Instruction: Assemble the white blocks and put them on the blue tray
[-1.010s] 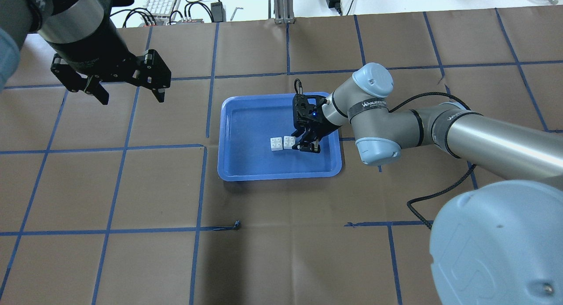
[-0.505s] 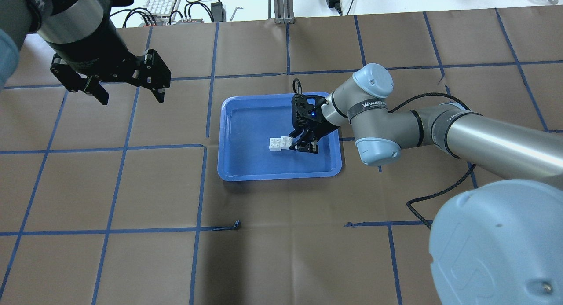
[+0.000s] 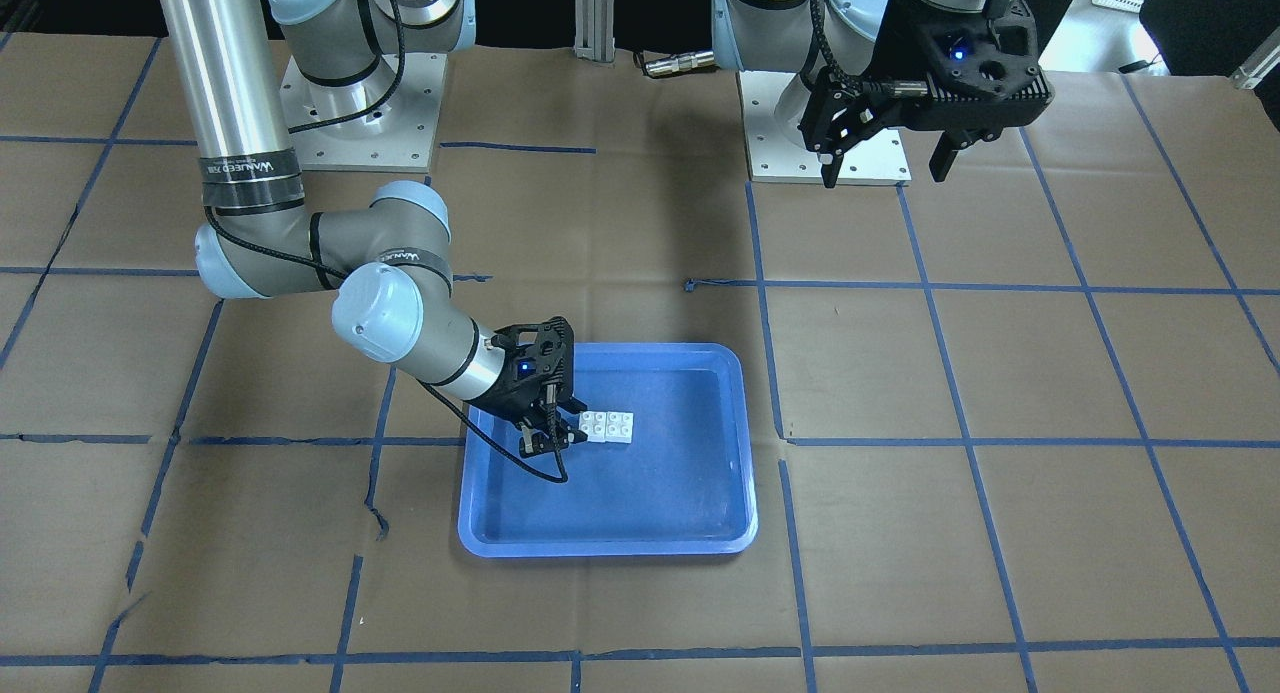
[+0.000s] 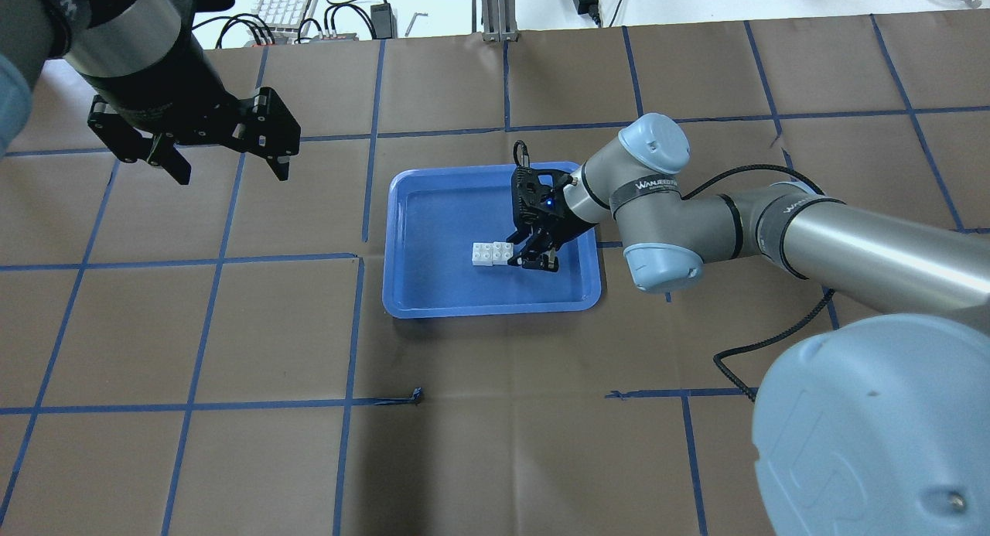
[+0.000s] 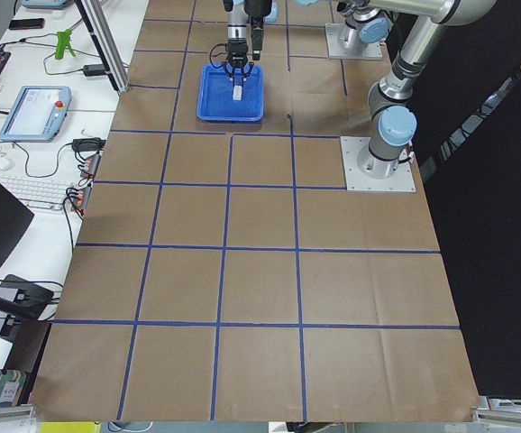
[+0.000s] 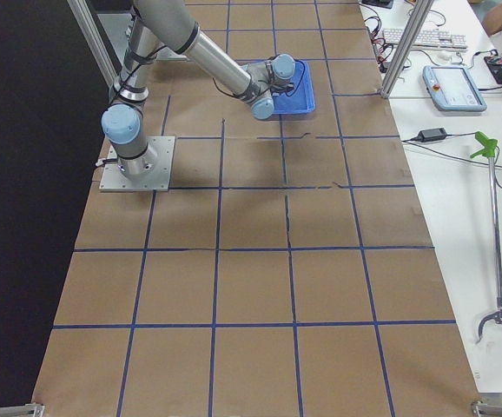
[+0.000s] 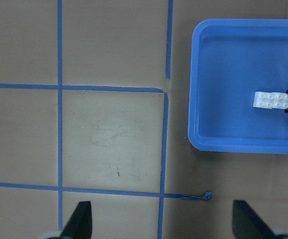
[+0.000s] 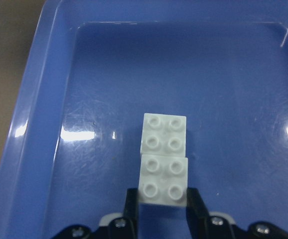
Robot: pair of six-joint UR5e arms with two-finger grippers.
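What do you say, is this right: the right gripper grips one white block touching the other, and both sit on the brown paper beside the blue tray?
Not quite. Both white blocks sit inside the blue tray, not on the paper beside it, as the right wrist view shows. The right gripper does grip one.

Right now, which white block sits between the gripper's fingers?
The near white block, flanked by fingers of the right gripper; the far white block lies beyond them.

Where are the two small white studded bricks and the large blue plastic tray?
Nearer small white plastic brick (image 8: 163, 184): right wrist view, studded top.
Farther small white plastic brick (image 8: 164, 135): right wrist view, studded top.
Large blue plastic tray (image 8: 34, 99): right wrist view, left rim.
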